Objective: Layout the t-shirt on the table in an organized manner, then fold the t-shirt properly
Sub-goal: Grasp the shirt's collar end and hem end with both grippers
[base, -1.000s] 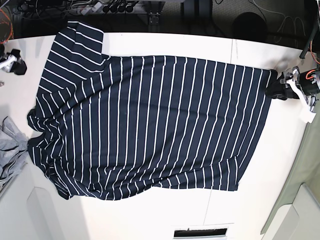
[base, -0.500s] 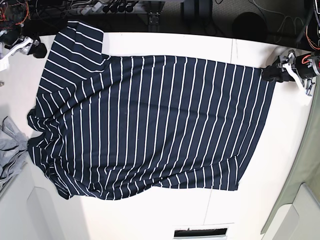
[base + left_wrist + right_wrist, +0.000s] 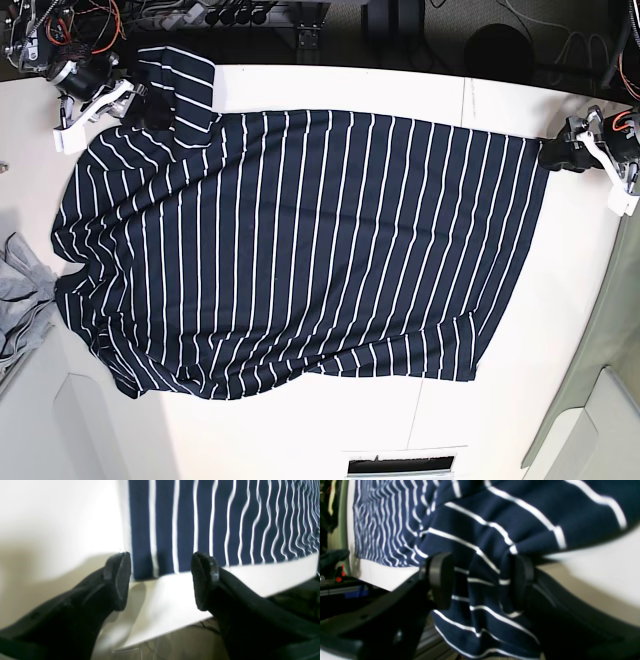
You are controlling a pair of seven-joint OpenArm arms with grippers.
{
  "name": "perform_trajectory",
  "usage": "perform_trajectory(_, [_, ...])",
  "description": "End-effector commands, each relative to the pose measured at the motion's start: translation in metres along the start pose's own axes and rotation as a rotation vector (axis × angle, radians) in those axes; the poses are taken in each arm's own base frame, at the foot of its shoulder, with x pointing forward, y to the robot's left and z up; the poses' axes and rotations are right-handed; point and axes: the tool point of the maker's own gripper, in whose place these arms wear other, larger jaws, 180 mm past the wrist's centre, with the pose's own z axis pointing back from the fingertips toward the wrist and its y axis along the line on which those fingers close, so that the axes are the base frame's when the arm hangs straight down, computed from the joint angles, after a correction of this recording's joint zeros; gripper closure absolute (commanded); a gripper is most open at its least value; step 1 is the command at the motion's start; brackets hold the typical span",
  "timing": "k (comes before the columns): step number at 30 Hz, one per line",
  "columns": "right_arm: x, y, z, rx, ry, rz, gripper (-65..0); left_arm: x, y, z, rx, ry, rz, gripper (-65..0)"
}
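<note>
While the t-shirt (image 3: 300, 250) lies spread across the desk (image 3: 560, 330), my right gripper (image 3: 480, 580) straddles bunched sleeve fabric to tug it flat, clamp uncertain; my left gripper (image 3: 161, 580) gapes released at the hem corner.

Nothing readable anywhere, honestly. No labels, brand marks, numbers or signs show up in any of the three views, and the two wrist views are too blurry to catch small print anyway.
</note>
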Motion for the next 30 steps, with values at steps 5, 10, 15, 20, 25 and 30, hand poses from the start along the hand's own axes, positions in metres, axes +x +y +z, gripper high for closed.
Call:
perform_trajectory(5, [-0.008, -0.006, 0.002, -0.03, 0.048, 0.013, -35.0, 0.023, 0.015, 0.009, 0.071, -0.072, -0.079, -40.6])
perform_trajectory(10, [-0.008, -0.006, 0.002, -0.029, 0.048, 0.013, -34.9, 0.015, 0.023, 0.004, 0.104, -0.074, -0.08, -40.6])
perform_trajectory(15, [-0.008, -0.006, 0.002, -0.03, 0.049, 0.013, -34.9, -0.005, 0.029, -0.008, 0.117, -0.033, -0.03, -40.6])
perform_trajectory(20, [-0.009, -0.006, 0.002, -0.029, 0.052, 0.013, -34.9, -0.018, 0.025, -0.019, 0.095, -0.015, 0.025, -40.6])
perform_trajectory(25, [-0.009, -0.005, 0.002, -0.024, 0.055, 0.01, -34.9, -0.033, 0.01, -0.027, 0.042, 0.058, 0.037, -40.6])
perform_trajectory(30, [-0.007, -0.002, 0.002, -0.012, 0.046, 0.015, -34.5, -0.05, -0.01, -0.04, -0.01, 0.131, 0.002, -39.8])
